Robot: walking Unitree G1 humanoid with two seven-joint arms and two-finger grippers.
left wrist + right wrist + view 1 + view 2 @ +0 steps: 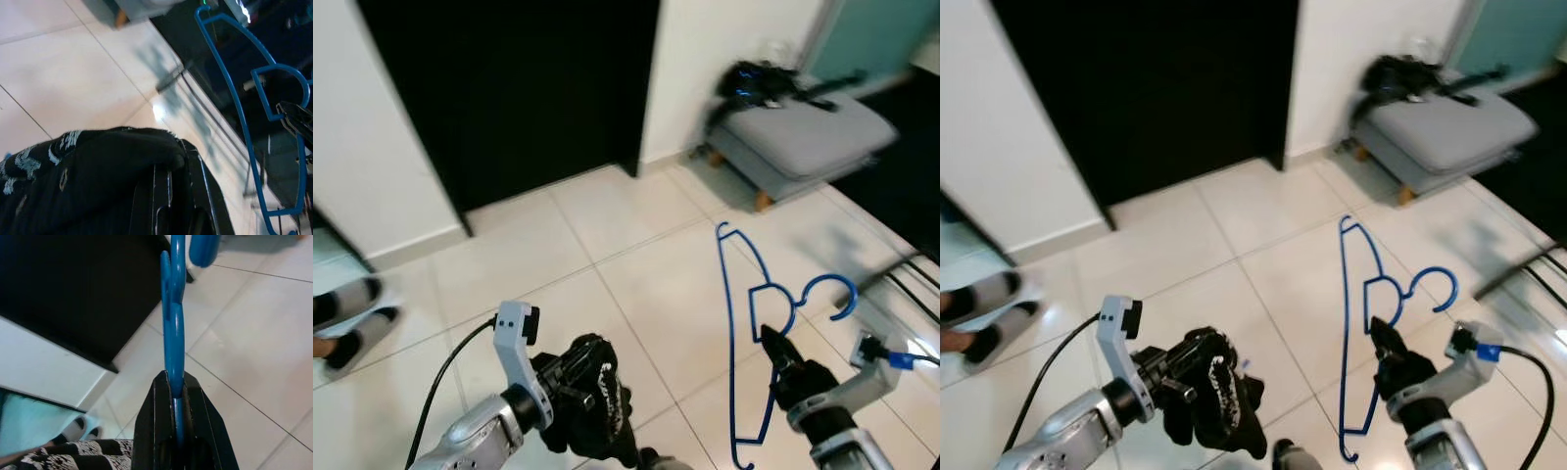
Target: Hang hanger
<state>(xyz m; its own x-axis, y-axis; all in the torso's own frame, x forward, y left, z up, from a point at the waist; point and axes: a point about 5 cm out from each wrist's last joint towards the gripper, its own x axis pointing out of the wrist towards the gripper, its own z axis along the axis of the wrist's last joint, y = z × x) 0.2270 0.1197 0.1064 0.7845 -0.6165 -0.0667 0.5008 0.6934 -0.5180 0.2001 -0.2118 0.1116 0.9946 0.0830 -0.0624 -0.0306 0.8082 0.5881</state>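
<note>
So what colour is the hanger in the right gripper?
Blue, a thin plastic hanger clamped in the right gripper; clearest in the left eye view.

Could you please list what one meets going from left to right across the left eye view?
Slippered feet → left gripper shut on a black garment → blue hanger held by the right gripper → grey cushioned stool, further back.

Setting: a home interior, hallway or living area. Evidence: glossy cream floor tiles [636, 284]; white walls [372, 147] with skirting; dark open doorway [509, 88]; grey cushioned footstool [803, 142] on wooden feet, dark items piled on top; person's slippered feet [342, 328] at the left edge.
</note>
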